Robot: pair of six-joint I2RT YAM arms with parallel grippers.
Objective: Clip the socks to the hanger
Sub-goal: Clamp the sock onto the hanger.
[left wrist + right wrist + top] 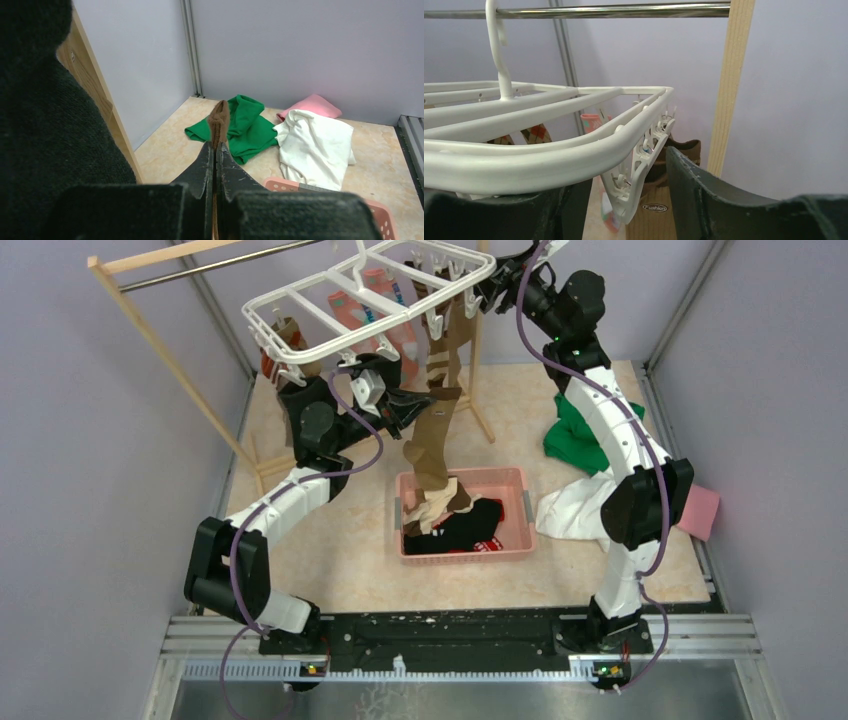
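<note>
step: clip sock | left gripper [216, 146] clamped on brown sock [435, 440], hanging below hanger [330, 302] | right gripper [484, 297] apart, straddling hanger-corner clip [636, 175] | tip: squeeze clip wide, feed cuff in, release

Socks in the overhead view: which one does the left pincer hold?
The plain brown sock, pinched in the shut left pincer. The patterned ones hang from the hanger; the black one lies in the basket.
</note>
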